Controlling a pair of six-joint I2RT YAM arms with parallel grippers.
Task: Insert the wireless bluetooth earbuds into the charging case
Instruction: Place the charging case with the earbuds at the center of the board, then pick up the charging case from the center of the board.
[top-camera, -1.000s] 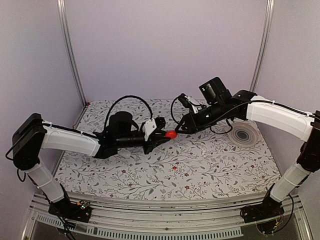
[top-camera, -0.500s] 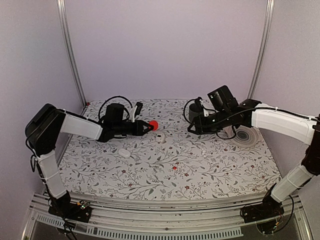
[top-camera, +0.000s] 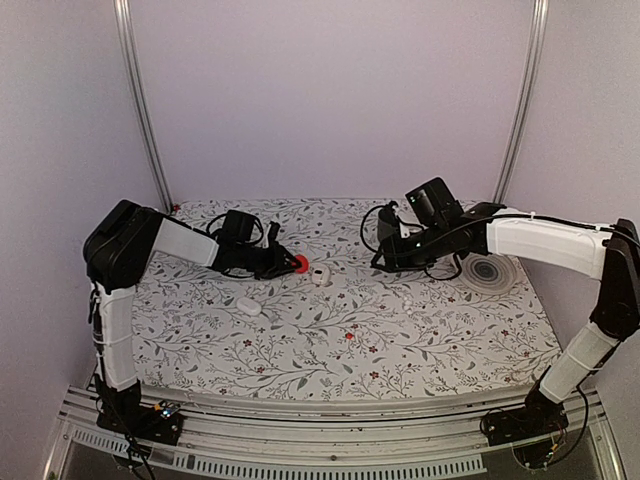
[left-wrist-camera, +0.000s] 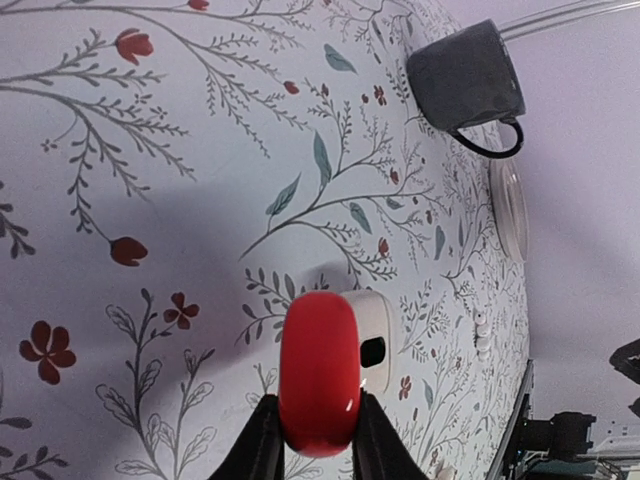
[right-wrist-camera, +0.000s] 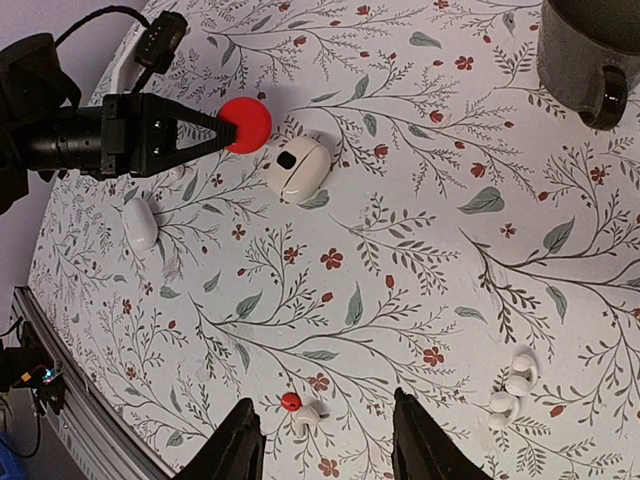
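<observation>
Red plastic, a flat round disc (left-wrist-camera: 320, 365), is pinched edge-on in the left gripper (left-wrist-camera: 318, 432). The charging case (left-wrist-camera: 376, 340) lies on the table just beyond the gripper's tips, one dark hollow showing past the disc's rim. The right gripper (right-wrist-camera: 325, 445) hangs over the table, fingers spread wide and empty. Two white earbuds (right-wrist-camera: 510, 385) lie just outside one of its fingers, and a small red-tipped piece (right-wrist-camera: 298, 407), too small to identify, sits under the gap between them. The case is well ahead of this gripper. Setting the disc down looks like the step in hand; to pick up a bud later, centre the jaws over one bud, descend straight and close gently, since so small and smooth a thing may squirt free.
</observation>
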